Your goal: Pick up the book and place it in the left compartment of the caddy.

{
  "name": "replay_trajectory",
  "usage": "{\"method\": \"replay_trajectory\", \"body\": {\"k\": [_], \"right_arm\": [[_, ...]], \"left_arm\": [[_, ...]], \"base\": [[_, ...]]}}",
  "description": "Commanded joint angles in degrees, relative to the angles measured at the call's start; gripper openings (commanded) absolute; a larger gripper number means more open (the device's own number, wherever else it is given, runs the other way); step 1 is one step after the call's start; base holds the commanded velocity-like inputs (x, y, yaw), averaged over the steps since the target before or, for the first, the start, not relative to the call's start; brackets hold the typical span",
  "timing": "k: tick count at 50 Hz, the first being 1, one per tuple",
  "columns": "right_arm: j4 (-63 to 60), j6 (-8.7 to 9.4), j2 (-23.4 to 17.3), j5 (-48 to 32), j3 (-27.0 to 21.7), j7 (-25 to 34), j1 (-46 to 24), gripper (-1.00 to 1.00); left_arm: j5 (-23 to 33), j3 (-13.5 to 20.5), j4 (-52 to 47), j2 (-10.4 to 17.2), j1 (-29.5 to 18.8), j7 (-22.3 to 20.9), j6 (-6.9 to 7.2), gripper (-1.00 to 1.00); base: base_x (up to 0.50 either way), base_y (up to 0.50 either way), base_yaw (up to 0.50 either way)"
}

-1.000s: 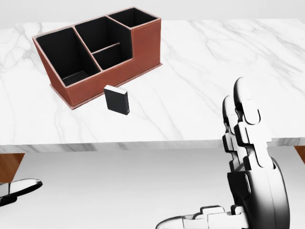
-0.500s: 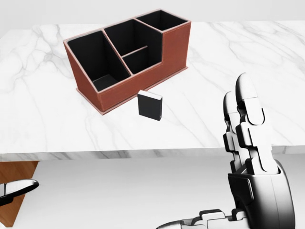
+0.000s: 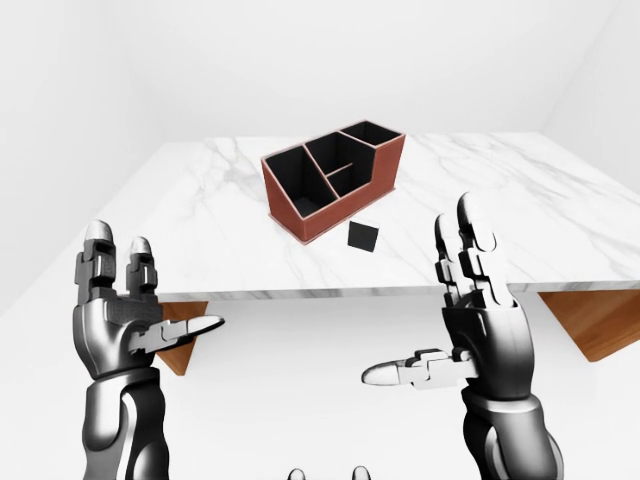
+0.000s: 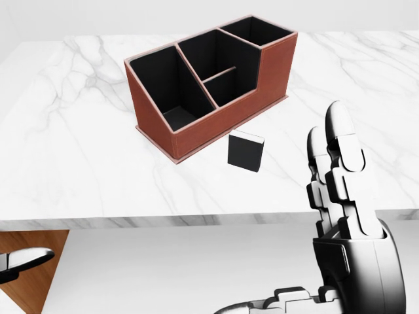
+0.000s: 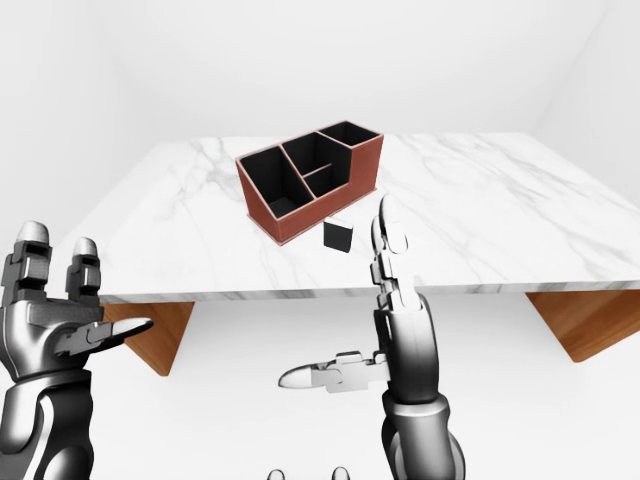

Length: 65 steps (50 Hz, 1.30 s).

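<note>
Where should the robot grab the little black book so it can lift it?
Probably from above, fingers pinching its two broad faces near the top edge. The book stands upright on the table, apart from the caddy, so its top is free. The open right hand is nearest.

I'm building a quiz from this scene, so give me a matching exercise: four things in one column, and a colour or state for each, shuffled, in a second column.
Things:
1. book
2. caddy
3. table
4. right hand

Descriptions:
A. white marble with grey veins
B. open, fingers pointing up, short of the table's edge
C. black, standing on the table beside the caddy
D. reddish-brown outside, black inside, with several compartments

Pairs: 1-C, 2-D, 3-A, 4-B
</note>
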Motion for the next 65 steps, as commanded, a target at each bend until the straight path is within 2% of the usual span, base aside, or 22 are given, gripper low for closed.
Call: {"method": "replay_trajectory", "body": {"k": [1, 20, 39, 43, 44, 45, 46, 65], "right_arm": [[0.1, 0.00, -0.5, 0.8, 0.7, -0.1, 0.4, 1.00], [0.3, 0.00, -0.9, -0.5, 1.6, -0.3, -0.1, 1.00], [0.8, 0.00, -0.4, 0.3, 0.4, -0.4, -0.3, 1.00], [0.4, 0.00, -0.1, 1.4, -0.1, -0.2, -0.1, 1.00], [0.1, 0.00, -0.1, 1.5, 0.0, -0.2, -0.1, 1.00], [0.0, 0.00, -1.9, -1.1, 3.1, 0.5, 0.7, 1.00], [0.0, 0.00, -2.0, -1.3, 3.3, 0.5, 0.8, 1.00], [0.1, 0.00, -1.9, -1.5, 3.3, 0.6, 0.8, 1.00]], "left_arm": [[0.2, -0.3, -0.2, -0.2, 0.1, -0.1, 0.00, 1.00], [-0.2, 0.2, 0.1, 0.1, -0.4, 0.0, 0.00, 1.00], [-0.4, 0.3, -0.7, 0.1, -0.2, 0.1, 0.00, 1.00], [-0.2, 0.2, -0.6, 0.0, -0.2, 0.1, 0.00, 1.00], [-0.2, 0.2, -0.6, 0.0, -0.1, 0.0, 0.00, 1.00], [-0.5, 0.4, -1.4, 0.0, 0.1, 0.0, 0.00, 1.00], [-0.5, 0.4, -1.6, -0.1, 0.1, 0.1, 0.00, 1.00], [-0.2, 0.3, -1.4, -0.3, 0.2, -0.2, 0.00, 1.00]], "base": [[0.36, 0.00, 0.00], [0.50, 0.04, 0.00], [0.50, 0.20, 0.00], [0.05, 0.00, 0.00], [0.00, 0.00, 0.00], [0.50, 0.00, 0.00], [0.50, 0.00, 0.00], [0.50, 0.00, 0.00]]}}
